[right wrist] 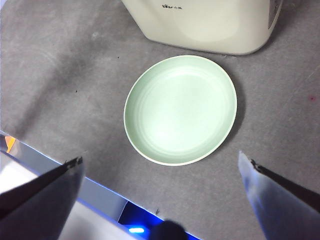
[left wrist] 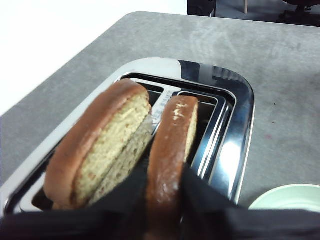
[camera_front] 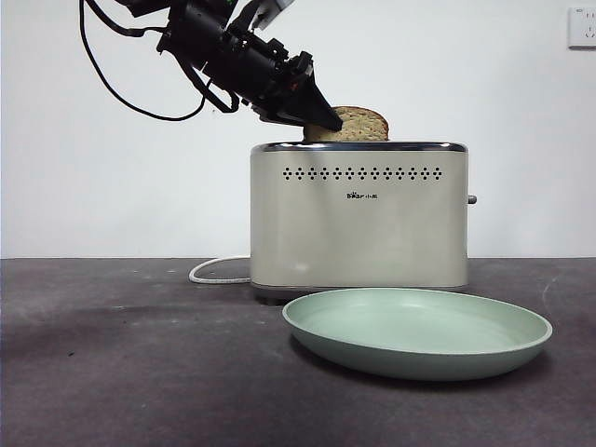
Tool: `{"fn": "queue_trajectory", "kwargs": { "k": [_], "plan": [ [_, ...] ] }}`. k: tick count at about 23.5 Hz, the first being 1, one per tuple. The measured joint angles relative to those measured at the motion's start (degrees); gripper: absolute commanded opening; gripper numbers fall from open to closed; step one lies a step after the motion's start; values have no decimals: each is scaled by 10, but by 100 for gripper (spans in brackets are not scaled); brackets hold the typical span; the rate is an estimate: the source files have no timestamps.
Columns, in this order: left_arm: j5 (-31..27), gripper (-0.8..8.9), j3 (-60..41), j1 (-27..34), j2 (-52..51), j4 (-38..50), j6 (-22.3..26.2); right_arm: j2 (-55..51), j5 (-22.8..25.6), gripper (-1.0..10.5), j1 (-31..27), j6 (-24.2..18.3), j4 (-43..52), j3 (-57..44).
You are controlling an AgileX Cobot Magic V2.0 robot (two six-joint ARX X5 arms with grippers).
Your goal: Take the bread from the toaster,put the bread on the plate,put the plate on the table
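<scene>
The cream toaster (camera_front: 358,214) stands on the dark table (camera_front: 140,354) with two slices in its slots. The bread (left wrist: 172,130), brown-crusted, sits in the slot on the plate's side, and its speckled domed top (camera_front: 358,124) pokes above the chrome rim. My left gripper (left wrist: 166,170) reaches down from the upper left (camera_front: 326,119) and is shut on the bread's end. A second slice (left wrist: 102,150) leans in the other slot. The mint-green plate (camera_front: 416,331) lies on the table before the toaster. High above the plate (right wrist: 180,110) my right gripper (right wrist: 159,159) hangs open and holds nothing.
A white cord (camera_front: 214,272) trails from the toaster's left side along the table. A wall socket (camera_front: 582,28) sits at the top right. In the right wrist view, the table's near edge (right wrist: 65,170) runs below the plate.
</scene>
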Motion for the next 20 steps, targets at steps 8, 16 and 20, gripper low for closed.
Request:
{"fn": "queue_trajectory", "kwargs": {
  "k": [8,16,20],
  "plan": [
    [3,-8,47,-1,-14,-51,1,0,0,595,0,0,0,0],
    [5,-8,60,-1,-151,-100,-10,41,43,594,0,1,23,0],
    [0,-6,64,-1,-245,-158,-23,91,43,592,0,12,64,0]
  ]
}}
